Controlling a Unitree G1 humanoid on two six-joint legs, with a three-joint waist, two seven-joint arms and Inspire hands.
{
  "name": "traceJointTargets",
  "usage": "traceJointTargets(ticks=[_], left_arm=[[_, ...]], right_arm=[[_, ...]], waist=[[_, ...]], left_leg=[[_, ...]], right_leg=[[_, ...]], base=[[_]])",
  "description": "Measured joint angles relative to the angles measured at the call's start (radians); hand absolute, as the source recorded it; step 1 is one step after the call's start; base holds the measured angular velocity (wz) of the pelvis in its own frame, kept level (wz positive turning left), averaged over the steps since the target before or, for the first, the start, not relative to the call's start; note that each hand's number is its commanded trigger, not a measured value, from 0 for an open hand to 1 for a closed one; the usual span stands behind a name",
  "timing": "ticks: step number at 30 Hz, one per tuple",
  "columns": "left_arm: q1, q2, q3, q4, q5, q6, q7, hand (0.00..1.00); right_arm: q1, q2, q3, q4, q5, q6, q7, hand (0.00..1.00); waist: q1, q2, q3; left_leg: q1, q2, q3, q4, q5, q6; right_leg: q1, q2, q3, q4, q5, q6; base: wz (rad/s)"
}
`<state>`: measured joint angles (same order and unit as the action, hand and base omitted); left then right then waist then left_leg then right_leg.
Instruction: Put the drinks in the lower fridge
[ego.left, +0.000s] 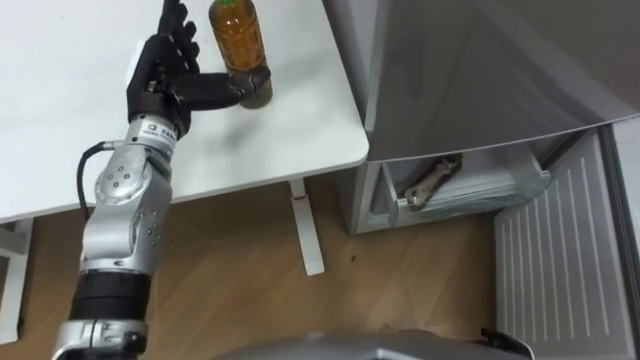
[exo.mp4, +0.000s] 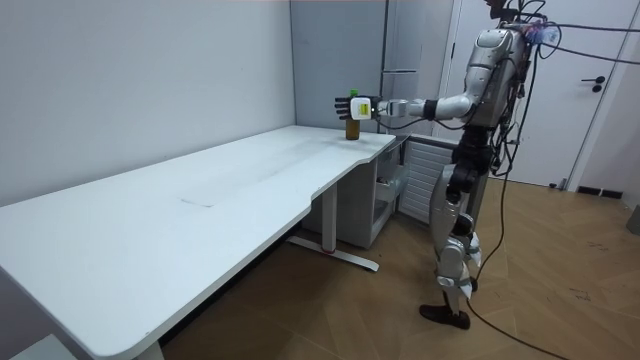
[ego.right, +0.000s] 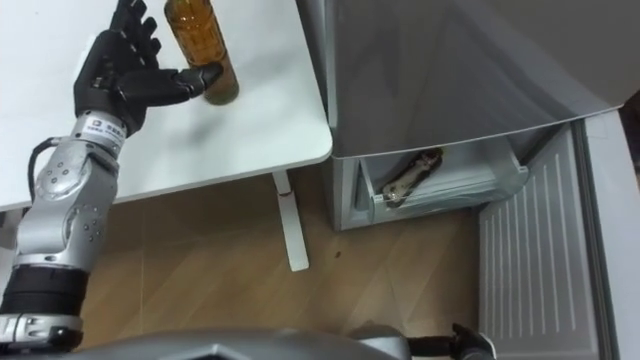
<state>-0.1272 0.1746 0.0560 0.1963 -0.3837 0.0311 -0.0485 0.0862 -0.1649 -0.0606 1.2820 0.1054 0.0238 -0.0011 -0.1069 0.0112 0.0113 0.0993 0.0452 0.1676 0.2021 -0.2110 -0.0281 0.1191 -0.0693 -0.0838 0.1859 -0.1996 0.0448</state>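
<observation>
- Left hand is over the white rectangular tabletop. Its fingers are straight and splayed, pointing away from me.
- The thumb is stretched sideways, with its tip against the lower part of the clear plastic bottle of amber drink. Nothing is wrapped round the bottle, so I read the hand as fully open and only touching, not holding.
- The bottle stands on the tabletop near the corner closest to the grey fridge, just right of the hand. In the room view it is upright and has a green cap.
- In the room view the robot stands upright on the wooden floor at the table's end, beside the fridge. Its left arm is held out level towards the bottle.
- The fridge's lower compartment is open below the grey upper door. Its white ribbed door is swung out to my right.
- A long brownish object lies slantwise inside the lower compartment. I can't tell what it is.
- The bottle is well apart from the lower compartment, on the table and not in the fridge.
</observation>
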Motion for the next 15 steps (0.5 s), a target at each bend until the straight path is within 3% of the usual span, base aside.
traceJointTargets(ticks=[5,15], left_arm=[[-0.036,0.001,0.003,0.068,-0.096,0.0,0.001,0.0],[-0.047,0.001,0.004,0.1,-0.097,0.008,0.001,0.0]], right_arm=[[0.002,0.0,-0.001,-0.019,-0.036,-0.001,-0.005,0.0],[0.003,0.0,-0.001,-0.039,-0.076,0.0,-0.007,0.0]], waist=[[-0.005,0.007,0.0014],[-0.027,0.008,0.0013]], left_leg=[[0.001,0.0,0.001,0.0,0.0,0.0],[0.012,0.002,0.018,0.0,0.0,0.0]], right_leg=[[0.0,0.0,-0.001,0.0,0.0,0.0],[-0.005,0.0,0.008,0.003,0.0,0.0]], base=[[0.0],[-0.04]])
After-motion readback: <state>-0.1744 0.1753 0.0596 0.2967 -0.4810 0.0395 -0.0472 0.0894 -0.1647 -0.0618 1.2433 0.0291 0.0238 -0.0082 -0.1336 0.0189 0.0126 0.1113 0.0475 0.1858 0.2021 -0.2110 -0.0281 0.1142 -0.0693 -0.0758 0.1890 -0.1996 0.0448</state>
